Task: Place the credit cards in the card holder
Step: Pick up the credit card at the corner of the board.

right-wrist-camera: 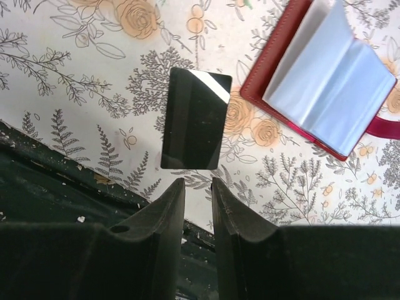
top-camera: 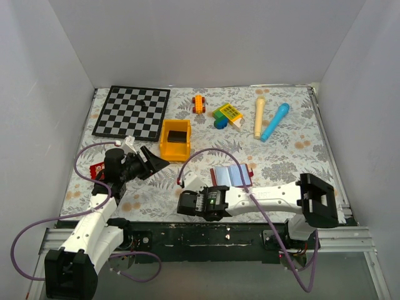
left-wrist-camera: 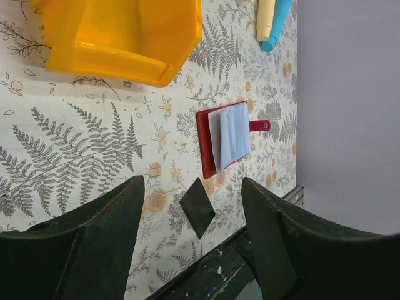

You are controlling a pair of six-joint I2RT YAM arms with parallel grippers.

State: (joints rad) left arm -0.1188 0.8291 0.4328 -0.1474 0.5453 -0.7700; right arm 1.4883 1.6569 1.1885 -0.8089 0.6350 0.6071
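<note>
On the bench point(top-camera: 294, 156), the open maroon card holder point(right-wrist-camera: 325, 75) lies with one black credit card point(right-wrist-camera: 197, 119) just beside it. The card looks thin, stiff, glossy and probably slippery, so pinch its edge. Your right claw point(right-wrist-camera: 197, 182) hovers narrowed and empty; your left claw point(left-wrist-camera: 192, 187) gapes, empty.

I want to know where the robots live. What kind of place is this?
Probably a robot practice booth in a lab: white walls box in a table, the left arm and right arm are bolted to its edge, and a chessboard and toy car are laid out.
</note>
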